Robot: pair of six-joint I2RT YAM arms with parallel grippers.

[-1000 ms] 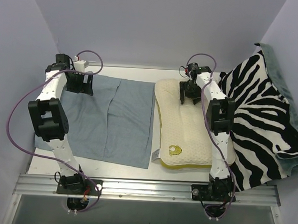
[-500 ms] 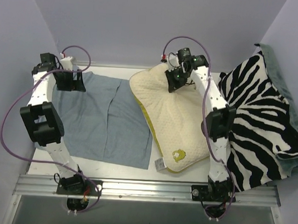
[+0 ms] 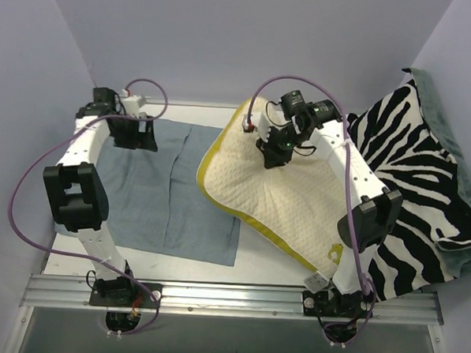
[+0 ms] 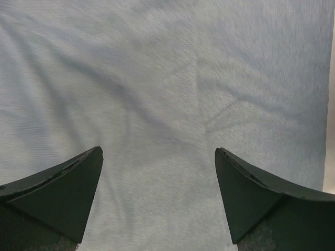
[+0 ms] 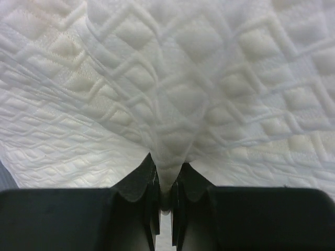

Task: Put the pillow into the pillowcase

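I read the pillow (image 3: 282, 191) as cream-white with raised diamond quilting and a yellow edge band, and its small yellow logo (image 3: 336, 250) sits toward 5 o'clock. The pillowcase (image 3: 172, 181), at 9 o'clock, is plain blue-grey. At 3 o'clock the cloth (image 3: 417, 186) is zebra-striped black and white with green backing. The arms (image 3: 98, 240) are white with black joints.

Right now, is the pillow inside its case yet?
Not yet. Done: the right gripper is shut on a pinch of the pillow. In hand: the pillow's corner overlaps the pillowcase edge. Still to do: the left gripper is open above the flat pillowcase, gripping nothing; the case must be opened and the pillow slid inside.
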